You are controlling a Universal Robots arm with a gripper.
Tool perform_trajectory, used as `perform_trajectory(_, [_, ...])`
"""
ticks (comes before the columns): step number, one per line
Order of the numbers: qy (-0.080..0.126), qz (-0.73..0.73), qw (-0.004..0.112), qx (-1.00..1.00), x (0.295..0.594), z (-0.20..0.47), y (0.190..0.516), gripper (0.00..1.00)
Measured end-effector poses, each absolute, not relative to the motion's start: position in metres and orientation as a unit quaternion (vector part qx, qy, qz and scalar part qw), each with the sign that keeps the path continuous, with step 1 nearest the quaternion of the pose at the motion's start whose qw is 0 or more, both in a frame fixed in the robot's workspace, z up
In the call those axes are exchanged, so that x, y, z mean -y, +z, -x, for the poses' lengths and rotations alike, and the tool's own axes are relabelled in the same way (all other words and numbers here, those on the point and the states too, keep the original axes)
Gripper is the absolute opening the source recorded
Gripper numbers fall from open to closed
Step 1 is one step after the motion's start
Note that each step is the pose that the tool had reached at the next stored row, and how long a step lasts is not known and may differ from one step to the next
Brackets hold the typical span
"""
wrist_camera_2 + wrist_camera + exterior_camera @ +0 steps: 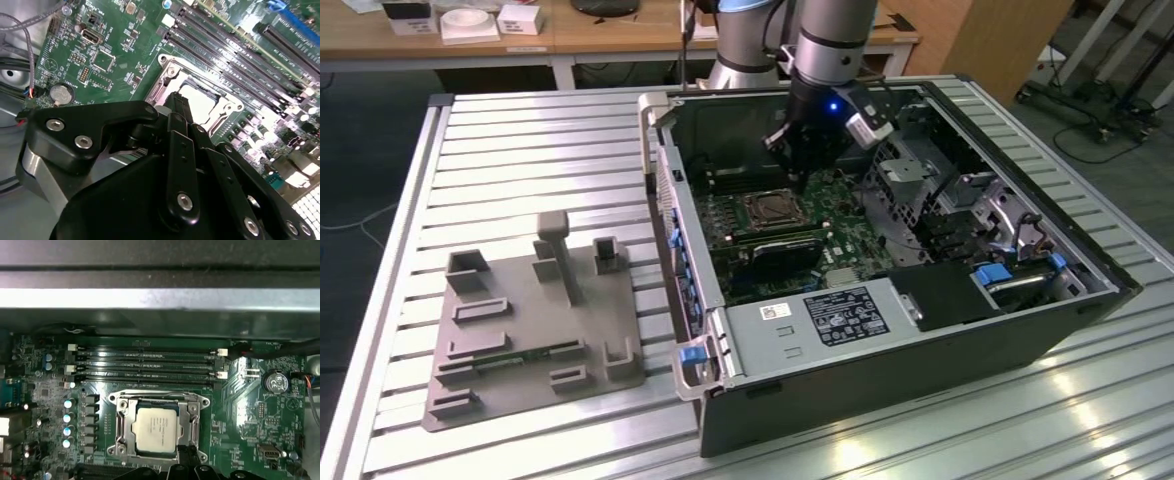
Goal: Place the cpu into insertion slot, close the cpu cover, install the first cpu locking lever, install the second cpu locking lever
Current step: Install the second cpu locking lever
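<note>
The cpu point(155, 428) shows its flat silver-grey top and lies in the insertion slot point(774, 208) on the green board inside the open computer case. The cpu cover point(123, 432), a thin metal frame, lies flat around the chip, which shows through its window. A thin wire lever point(160, 393) runs along the cover's edge nearest the memory slots. My gripper point(186, 454) hangs just above the socket's edge with its black fingers together and nothing between them. In the second wrist view the gripper point(177, 100) stands in front of the cpu point(202, 102) and the cover point(172, 70).
Long black memory slots point(145, 365) run beside the socket. A coin battery point(276, 381) sits on the board. The case walls point(660, 150) rise around the board, with a black card point(781, 262) and a power supply point(834, 315) nearby. A grey fixture plate point(534, 320) lies on the table.
</note>
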State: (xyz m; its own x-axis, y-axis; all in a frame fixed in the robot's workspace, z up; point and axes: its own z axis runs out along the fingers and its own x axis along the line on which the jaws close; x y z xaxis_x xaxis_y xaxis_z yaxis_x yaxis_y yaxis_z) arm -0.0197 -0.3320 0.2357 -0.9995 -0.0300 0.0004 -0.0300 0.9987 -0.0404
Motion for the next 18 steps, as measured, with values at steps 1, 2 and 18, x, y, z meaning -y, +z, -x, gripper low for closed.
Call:
perform_trajectory(1, [-0.020,0.015,0.000,-1.000,0.3328,0.0197,0.2368,0.10])
perform_trajectory(2, [-0.020,0.015,0.000,-1.000,0.3335,0.0197,0.2377,0.10])
perform_trajectory(18, [-0.020,0.015,0.000,-1.000,0.3419,0.0229,0.2388,0.10])
